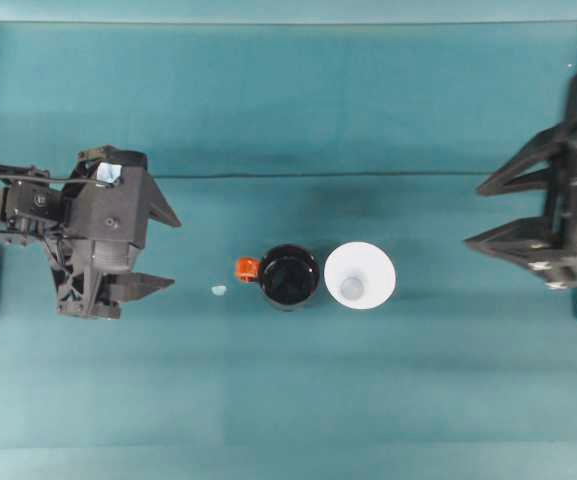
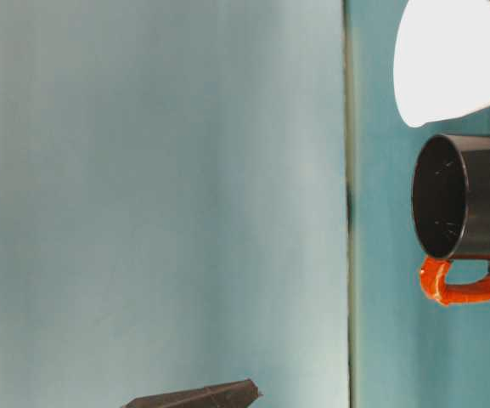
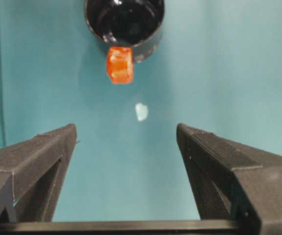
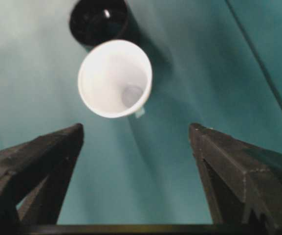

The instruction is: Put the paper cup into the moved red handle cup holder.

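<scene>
White paper cup point(image 1: 360, 275) upright mid-desk, touching the glossy black red handle cup holder point(image 1: 288, 277) at its 3 o'clock

Left pincer point(image 1: 165, 252) and right pincer point(image 1: 483, 213) both spread wide, empty, well apart from both

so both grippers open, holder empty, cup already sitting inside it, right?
No, the cup isn't inside the holder. In the overhead view it stands on the table beside it, on the side away from the red handle. The rest holds: the holder is empty, and the left gripper and right gripper are open.

Right gripper point(image 1: 478, 214) motion-blurred, cut by the frame edge.
</scene>
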Available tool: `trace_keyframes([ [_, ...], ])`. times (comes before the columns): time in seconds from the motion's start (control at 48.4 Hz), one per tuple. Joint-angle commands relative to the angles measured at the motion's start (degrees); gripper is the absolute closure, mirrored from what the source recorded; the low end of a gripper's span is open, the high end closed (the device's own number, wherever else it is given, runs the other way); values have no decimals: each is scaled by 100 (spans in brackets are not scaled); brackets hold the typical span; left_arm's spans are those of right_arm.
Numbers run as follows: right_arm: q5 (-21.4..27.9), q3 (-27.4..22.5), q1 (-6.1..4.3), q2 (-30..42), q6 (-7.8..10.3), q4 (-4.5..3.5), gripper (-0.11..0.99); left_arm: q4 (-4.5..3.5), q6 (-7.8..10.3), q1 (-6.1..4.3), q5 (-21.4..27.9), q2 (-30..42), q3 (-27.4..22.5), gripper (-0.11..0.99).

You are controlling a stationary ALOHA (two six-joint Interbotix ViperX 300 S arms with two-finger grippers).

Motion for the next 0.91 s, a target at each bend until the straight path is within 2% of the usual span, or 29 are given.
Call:
trace_keyframes([
  [0.0,44,-325,0,853,123,18,-9,9,0,-18,-35,-70,-62,-3],
  [0.103,167,-554,-26,1310,158,9,-9,18,0,-18,-35,-70,-62,-3],
  [0.207,193,-773,-26,1811,167,9,-9,9,-9,-18,-35,-70,-62,-3],
  [0.268,193,-914,-18,2153,185,35,-9,18,-18,-18,-35,-70,-62,-3],
  [0.434,237,-1195,0,2830,290,26,-8,18,-18,-18,-35,-70,-62,-3],
  [0.723,158,-1204,18,3498,343,35,-8,9,-18,-18,-35,-70,-26,-3],
  [0.888,-70,-1195,18,3771,334,26,-8,9,0,-18,-35,-70,-9,-3],
])
